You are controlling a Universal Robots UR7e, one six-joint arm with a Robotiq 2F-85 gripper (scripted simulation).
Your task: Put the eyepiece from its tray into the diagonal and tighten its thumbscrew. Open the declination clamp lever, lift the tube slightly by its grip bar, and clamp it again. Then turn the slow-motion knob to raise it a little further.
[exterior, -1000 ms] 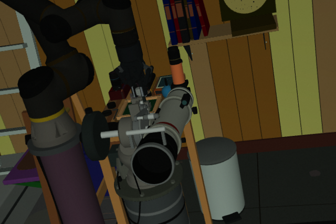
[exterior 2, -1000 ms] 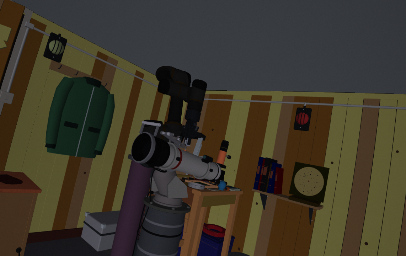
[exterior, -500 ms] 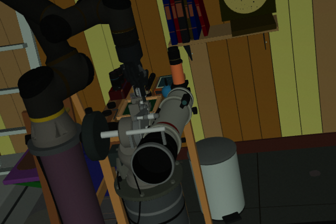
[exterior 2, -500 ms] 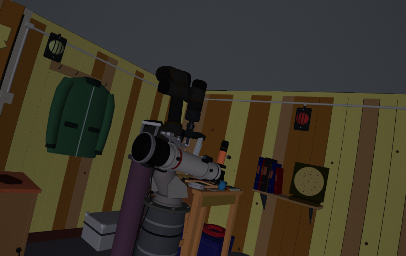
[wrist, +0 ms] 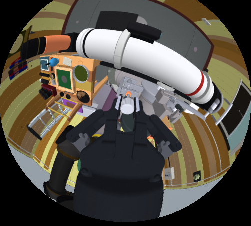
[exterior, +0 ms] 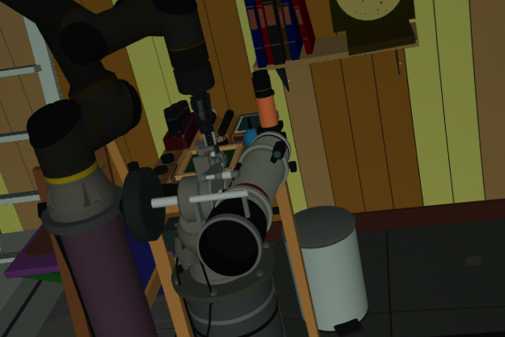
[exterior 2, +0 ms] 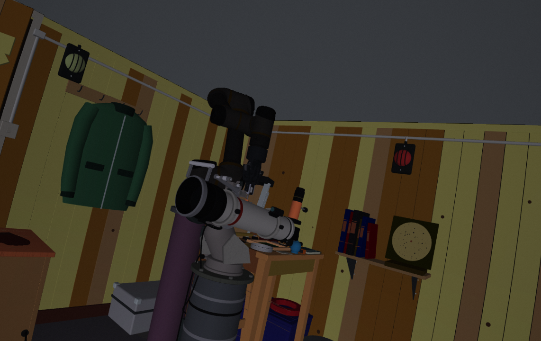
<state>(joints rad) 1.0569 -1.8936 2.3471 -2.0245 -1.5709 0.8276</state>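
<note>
The slow-motion knob, a small silver ribbed cylinder on top of the mount, is held in my closed gripper. The white telescope tube runs beside the knob, its open front end tilted up. The orange eyepiece stands in the diagonal at the tube's rear end. The grip bar is a white rod set crosswise to the tube, near its front end. The green-lined eyepiece tray lies empty on the wooden table behind the mount.
The mount head sits right under my gripper. The counterweight sticks out to the left. The wooden table with small parts stands behind. A white bin stands on the floor to the right. A shelf of books hangs on the wall.
</note>
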